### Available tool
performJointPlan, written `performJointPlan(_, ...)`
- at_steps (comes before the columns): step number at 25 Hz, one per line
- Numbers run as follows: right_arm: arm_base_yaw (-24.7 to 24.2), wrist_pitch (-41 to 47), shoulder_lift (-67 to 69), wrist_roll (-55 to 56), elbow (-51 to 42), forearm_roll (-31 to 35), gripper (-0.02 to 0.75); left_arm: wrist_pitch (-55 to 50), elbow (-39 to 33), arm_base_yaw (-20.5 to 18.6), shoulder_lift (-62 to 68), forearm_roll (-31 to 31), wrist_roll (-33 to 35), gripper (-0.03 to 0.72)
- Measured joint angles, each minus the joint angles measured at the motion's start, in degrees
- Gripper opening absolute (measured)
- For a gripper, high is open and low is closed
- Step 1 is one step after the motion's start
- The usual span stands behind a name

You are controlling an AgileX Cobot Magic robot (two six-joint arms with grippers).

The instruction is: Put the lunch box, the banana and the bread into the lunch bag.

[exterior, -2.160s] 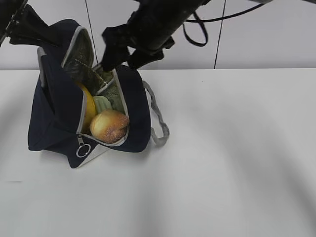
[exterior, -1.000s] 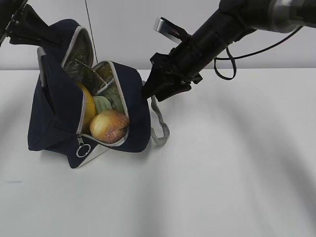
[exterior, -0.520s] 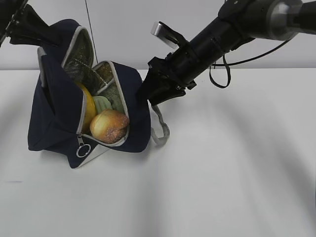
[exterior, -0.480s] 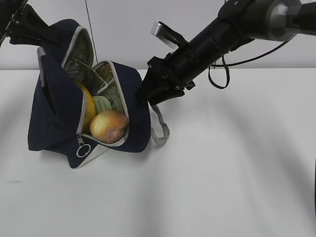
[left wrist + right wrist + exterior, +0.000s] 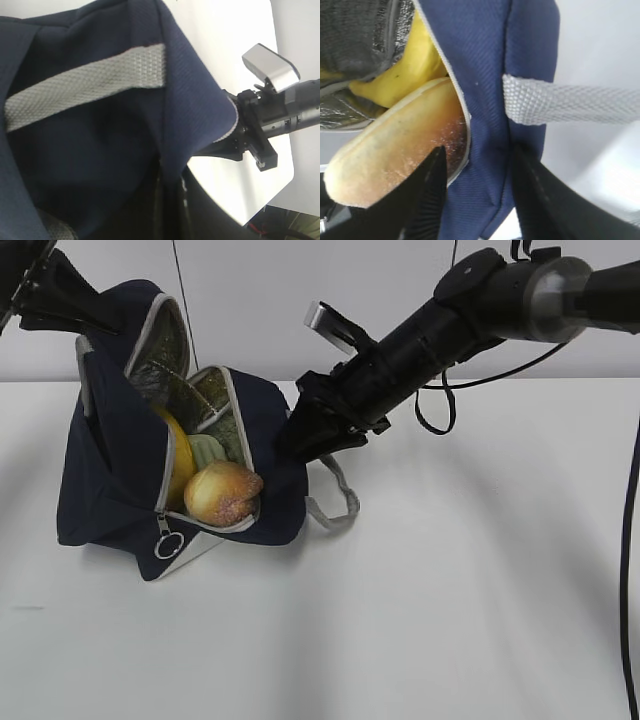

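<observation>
The navy lunch bag (image 5: 110, 490) lies tipped on the white table, its mouth open toward me. Inside it I see the yellow banana (image 5: 178, 455), the green lid of the lunch box (image 5: 207, 450) and the golden bread (image 5: 222, 494) at the front. My left gripper (image 5: 60, 302) is shut on the bag's top fabric (image 5: 172, 200) and holds it up. My right gripper (image 5: 298, 440) is open and straddles the bag's right wall (image 5: 485, 150). One finger is on the bread's side (image 5: 427, 195), the other outside the wall.
A grey strap handle (image 5: 340, 505) loops onto the table right of the bag. It crosses the right wrist view (image 5: 570, 105) beside the outer finger. The right arm (image 5: 260, 130) shows past the bag's edge in the left wrist view. The white table (image 5: 450, 590) stretches right and forward.
The right gripper has come down and slightly right onto the bag's right wall, and its jaws have narrowed. The strap loop has shifted a little right. The left gripper has stayed put.
</observation>
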State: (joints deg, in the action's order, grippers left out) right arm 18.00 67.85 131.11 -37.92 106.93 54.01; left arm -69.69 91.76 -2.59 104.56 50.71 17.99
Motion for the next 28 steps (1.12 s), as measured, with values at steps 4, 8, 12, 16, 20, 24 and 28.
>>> performJointPlan(4,0.0,-0.12,0.0,0.0,0.0,-0.79,0.345,0.0,0.0,0.0,0.0,-0.07,0.0,-0.017)
performJointPlan(8,-0.11,0.22,0.0,1.0,0.35,-2.52,0.356,-0.1,0.0,0.0,0.0,-0.07,0.0,-0.017)
performJointPlan(12,-0.11,1.17,0.13,3.99,2.48,-7.88,0.358,-0.1,0.0,0.0,0.0,-0.07,0.0,-0.017)
performJointPlan(16,-0.11,1.42,0.26,6.6,5.01,-10.81,0.369,-0.1,0.0,0.0,0.0,-0.07,0.0,-0.017)
performJointPlan(20,-0.11,1.62,0.26,7.34,5.57,-11.06,0.388,-0.1,0.0,0.0,0.0,-0.07,0.0,-0.017)
performJointPlan(24,-0.11,1.64,0.37,6.22,5.57,-8.31,0.393,-0.1,0.0,0.0,0.0,-0.07,0.0,-0.017)
performJointPlan(28,-0.11,1.64,0.37,5.48,5.57,-6.25,0.397,-0.1,0.0,0.0,0.0,-0.07,0.0,-0.017)
